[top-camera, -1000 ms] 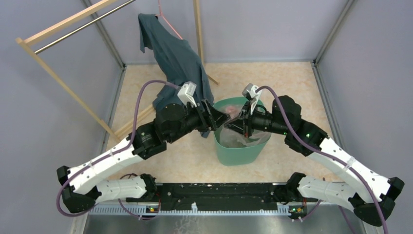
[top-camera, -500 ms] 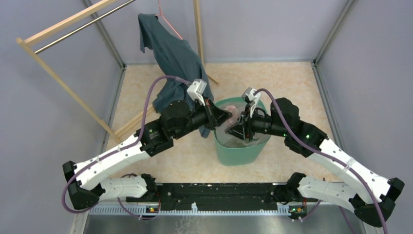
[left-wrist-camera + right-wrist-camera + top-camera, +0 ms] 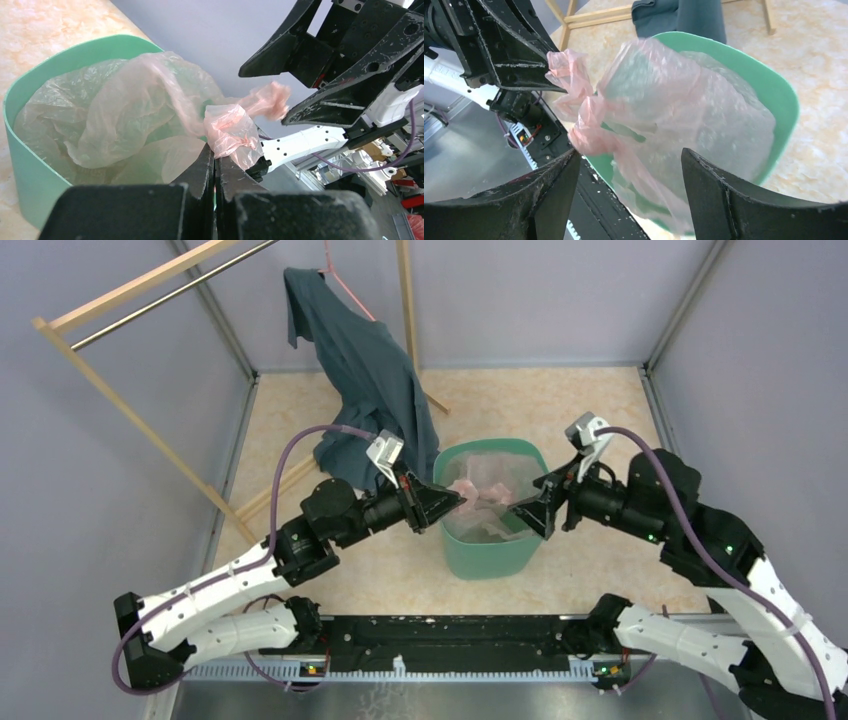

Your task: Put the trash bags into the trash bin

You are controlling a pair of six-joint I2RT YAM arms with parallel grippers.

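Note:
The pale pink trash bag [image 3: 487,496] lies crumpled inside the teal-green trash bin [image 3: 470,558], bulging above the rim. My left gripper [image 3: 457,498] sits at the bin's left rim, shut on a twisted tuft of the trash bag [image 3: 231,131]. In the left wrist view its fingers [image 3: 215,152] press together under that tuft, with the trash bin [image 3: 30,87] behind. My right gripper [image 3: 524,512] stands open at the bin's right rim. Seen from the right wrist, the right gripper [image 3: 629,152] has a loose strand of the trash bag [image 3: 684,100] hanging between its spread fingers, ungripped.
A dark blue-grey shirt [image 3: 365,370] hangs from a wooden rack [image 3: 150,300] just behind and left of the bin, its hem by my left wrist. Grey walls enclose the beige floor [image 3: 590,430]. The arm bases and a black rail [image 3: 440,640] run along the near edge.
My right gripper opened and drew back to the right, out of the bin. My left gripper shut on the bag's tuft and the left arm eased back slightly.

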